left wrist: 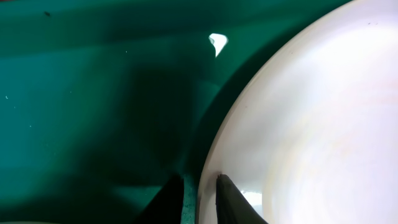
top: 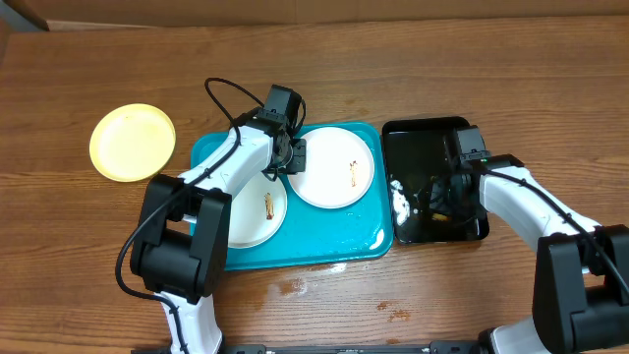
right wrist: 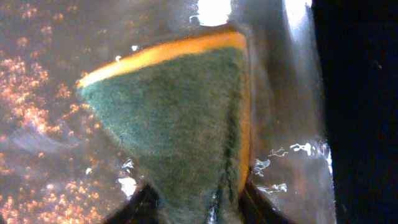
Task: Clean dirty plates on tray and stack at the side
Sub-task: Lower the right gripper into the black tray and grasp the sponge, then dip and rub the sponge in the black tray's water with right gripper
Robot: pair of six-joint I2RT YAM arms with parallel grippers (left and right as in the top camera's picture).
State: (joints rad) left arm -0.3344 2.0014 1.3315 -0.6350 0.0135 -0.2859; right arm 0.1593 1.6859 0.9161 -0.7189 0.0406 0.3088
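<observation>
1. Turquoise plastic marks the tray [top: 324, 246], mid-surface [top: 491, 59] in the overhead view; only this view gives the whole layout. The right white plate [top: 329, 182] lies on the tray in full sight, with a short brown smear [top: 352, 170] right of its centre. The left white plate [top: 257, 221] lies on the tray half under the left arm and carries a smear too. The yellow plate [top: 133, 143] lies on the wood left of the tray, apart from it. The left end effector [top: 295, 155] is at the right white plate's left rim. The right end effector [top: 439, 197] is down in the black tray [top: 423, 143], which lies just beside the tray's right edge. White foam [top: 400, 202] sits by the black tray's left wall; wet patches [top: 295, 285] lie on the wood in front of the tray; broad wood shows behind both trays.
2. Left wrist, close in: the plate's rim [left wrist: 208, 180] curves over the dark teal tray floor [left wrist: 74, 93]; the plate's face here is smooth, glossy and white. The left end effector [left wrist: 200, 200] straddles that rim, one of its fingers [left wrist: 165, 204] outside over the tray floor, the other on the plate; they stand slightly apart; whether they pinch the rim I cannot tell.
3. Right wrist: the sponge [right wrist: 180, 124], barely seen from overhead, has a green scouring face and a yellow-orange edge; the right end effector [right wrist: 199, 208] is clamped on its lower end; it is over the wet, droplet-speckled floor [right wrist: 43, 93] of the black tray.
</observation>
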